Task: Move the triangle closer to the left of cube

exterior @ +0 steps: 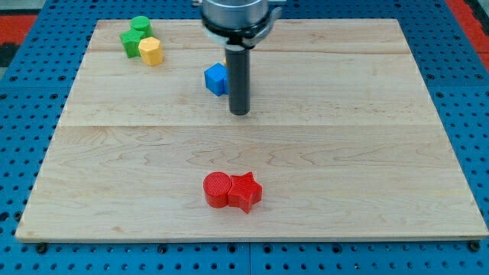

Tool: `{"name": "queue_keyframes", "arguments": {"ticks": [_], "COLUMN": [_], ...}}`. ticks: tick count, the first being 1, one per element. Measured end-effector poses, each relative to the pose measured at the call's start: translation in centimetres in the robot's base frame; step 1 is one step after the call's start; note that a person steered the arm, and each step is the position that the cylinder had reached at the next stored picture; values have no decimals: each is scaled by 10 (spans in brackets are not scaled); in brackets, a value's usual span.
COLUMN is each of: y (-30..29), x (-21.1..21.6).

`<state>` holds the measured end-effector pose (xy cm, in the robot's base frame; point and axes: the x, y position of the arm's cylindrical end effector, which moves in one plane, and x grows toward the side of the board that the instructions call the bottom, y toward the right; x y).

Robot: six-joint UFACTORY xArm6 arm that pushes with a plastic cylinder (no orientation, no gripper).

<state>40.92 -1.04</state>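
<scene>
You had no jaws here, only a rod; my tip [240, 113] rested on the wooden board [367, 176]. Blue block [216, 79], partly hidden, sat touching or just beside the rod, view's left. Green block [135, 34] and yellow block [151, 50] touched, far upper left. Red cylinder [218, 189] and red star [245, 192] touched, well below.

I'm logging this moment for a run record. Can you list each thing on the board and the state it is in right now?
Blue block: right by other blocks, partly hidden behind the rod.
My tip: on the board, just right of and below the blue block.
Green block: touching the yellow block.
Yellow block: against the green block.
Red round block: touching the red star block.
Red star block: against the red round block.
</scene>
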Motion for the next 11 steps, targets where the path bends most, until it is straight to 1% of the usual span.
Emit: {"name": "queue_keyframes", "arguments": {"ticks": [2,3,4,5,6,7,8,9,10,11], "y": [10,-7,25,49,35,17,-39,-78,-49,-79], "x": [-53,-41,-24,-81,-117,-116,-112,-99,-156,-169]}}
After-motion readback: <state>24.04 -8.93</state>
